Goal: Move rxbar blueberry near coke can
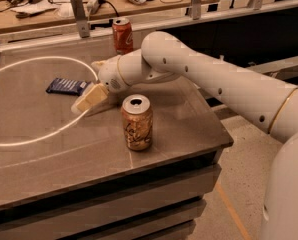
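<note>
— On the grey table (49, 154), where does the rxbar blueberry (66, 86) lie?

— Flat on its broad face toward the left, inside a pale ring (19, 64) marked on the surface. It is well apart from the coke can (122, 35), which stands upright at the far edge.

— And the gripper (89, 100)?

— Low over the table, just beside the bar's right end and angled down to the left. I cannot tell whether it touches the wrapper, but it is open. The bar rests on the table, so I judge it is not yet held.

— Why does the arm (214, 84) come in that way?

— It reaches from the right and passes between the coke can and a tan can (137, 122) that stands near the front. That line probably keeps the wrist clear of both cans while it gets low enough for so flat a thing.

— What does the next move call for?

— A low approach, I think, since the bar offers only thin edges. Then a carry toward the far edge, set down near the red can without tipping it
</note>
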Tool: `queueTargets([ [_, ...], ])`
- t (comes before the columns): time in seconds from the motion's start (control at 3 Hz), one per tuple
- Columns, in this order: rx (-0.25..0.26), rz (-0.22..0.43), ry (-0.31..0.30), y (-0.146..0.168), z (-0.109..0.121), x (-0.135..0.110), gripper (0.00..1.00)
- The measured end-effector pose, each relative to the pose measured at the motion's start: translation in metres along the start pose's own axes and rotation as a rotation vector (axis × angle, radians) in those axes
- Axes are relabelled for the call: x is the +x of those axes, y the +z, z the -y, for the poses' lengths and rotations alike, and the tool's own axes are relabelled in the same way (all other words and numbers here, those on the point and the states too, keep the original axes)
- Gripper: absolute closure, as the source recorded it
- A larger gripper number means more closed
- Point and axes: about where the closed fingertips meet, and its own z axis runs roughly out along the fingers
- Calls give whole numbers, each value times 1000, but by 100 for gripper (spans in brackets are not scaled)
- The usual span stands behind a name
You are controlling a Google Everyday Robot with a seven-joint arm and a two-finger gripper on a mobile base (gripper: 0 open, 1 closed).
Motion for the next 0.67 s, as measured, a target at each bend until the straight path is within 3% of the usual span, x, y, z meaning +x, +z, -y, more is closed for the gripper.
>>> queueTargets([
  [0.33,14,0,10,10,2,-5,1],
  [0.67,15,-2,10,16,3,-8,21],
])
